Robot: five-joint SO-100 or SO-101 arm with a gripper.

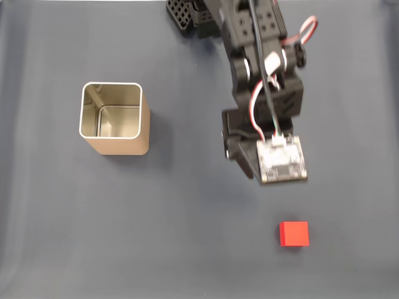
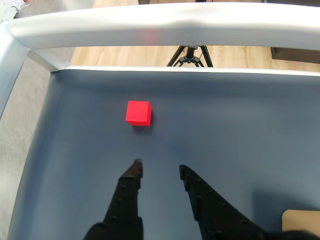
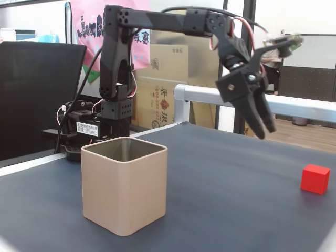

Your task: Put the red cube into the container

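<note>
In the wrist view the gripper [image 2: 159,169] is reaching in from the bottom edge, its two dark fingers [image 2: 131,186] standing apart with bare mat showing between them, so it is released and grasping nothing. Ahead of the fingertips, a little to the left in that view, the red cube [image 2: 138,113] is sitting flat on the dark blue-grey table [image 2: 235,130], clearly apart from the gripper. A corner of the container [image 2: 301,222] is peeking in at the lower right edge. Beyond the cube, a pale metal rail [image 2: 165,27] is running across the far side of the table.

In a fixed view from the side, the container [image 3: 125,191] is standing upright nearest the camera, its mouth open. Farther back the gripper [image 3: 265,127] is hanging above the table with its fingers pointing down, and the cube [image 3: 315,178] is lying off to the right, lower than the fingertips and untouched.

In a fixed view from above, the cube [image 1: 293,233] is resting near the bottom edge, just past the arm's small circuit board [image 1: 282,159], while the container [image 1: 115,118] is standing well apart on the left.
</note>
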